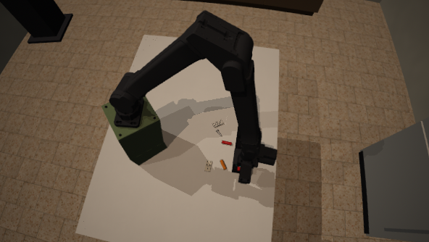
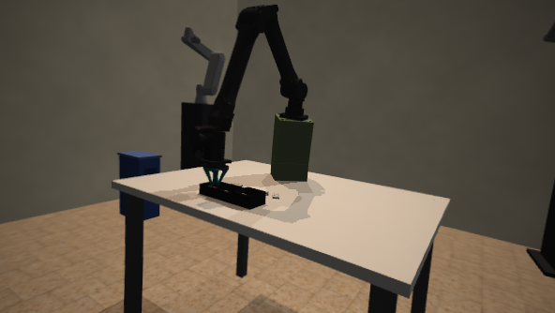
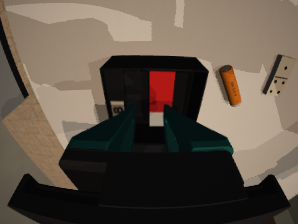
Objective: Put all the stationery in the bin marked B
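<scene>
My gripper (image 1: 242,173) (image 2: 215,184) (image 3: 149,109) hangs just above a black bin (image 2: 244,199) (image 3: 117,78) near the table's right edge. Its teal fingers stand slightly apart. A red stationery piece (image 1: 238,168) (image 3: 161,86) shows between and just beyond the fingertips, inside the bin's opening; the fingers do not press on it. A small white label (image 3: 119,108) sits on the bin's inner wall; I cannot read it. A second red piece (image 1: 226,143) and an orange piece (image 1: 223,164) (image 3: 230,84) lie on the table left of the gripper.
Two dominoes (image 1: 208,166) (image 3: 281,75) (image 1: 218,124) and a small pale thing (image 1: 219,132) lie on the table. The green arm base (image 1: 139,135) (image 2: 292,147) stands at the left. The table's right edge (image 1: 275,152) is close to the gripper.
</scene>
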### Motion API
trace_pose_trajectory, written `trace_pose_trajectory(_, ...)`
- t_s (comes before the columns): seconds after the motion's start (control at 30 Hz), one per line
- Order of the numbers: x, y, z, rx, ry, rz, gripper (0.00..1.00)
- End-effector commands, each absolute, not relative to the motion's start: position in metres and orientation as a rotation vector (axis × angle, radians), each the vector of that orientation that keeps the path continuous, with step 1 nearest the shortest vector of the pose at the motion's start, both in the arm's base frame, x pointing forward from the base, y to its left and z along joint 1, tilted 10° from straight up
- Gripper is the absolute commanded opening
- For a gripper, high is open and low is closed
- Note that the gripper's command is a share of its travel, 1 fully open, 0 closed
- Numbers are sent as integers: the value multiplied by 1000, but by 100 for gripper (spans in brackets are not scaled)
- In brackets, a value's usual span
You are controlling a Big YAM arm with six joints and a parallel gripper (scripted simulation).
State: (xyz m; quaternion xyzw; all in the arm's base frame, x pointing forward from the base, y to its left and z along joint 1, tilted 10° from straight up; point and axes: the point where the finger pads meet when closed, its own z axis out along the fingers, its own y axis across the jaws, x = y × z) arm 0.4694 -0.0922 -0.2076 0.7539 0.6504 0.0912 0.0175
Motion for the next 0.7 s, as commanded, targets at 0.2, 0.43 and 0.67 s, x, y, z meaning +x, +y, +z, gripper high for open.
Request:
trace_pose_trajectory(0.2, 464, -100, -189, 2345, 2019, 276, 28)
trace_pose_trajectory(0.43, 459, -98, -187, 2354, 2025, 267, 28)
trace_pose_trajectory(0.67, 459, -102, -172, 2347, 2017, 276, 28)
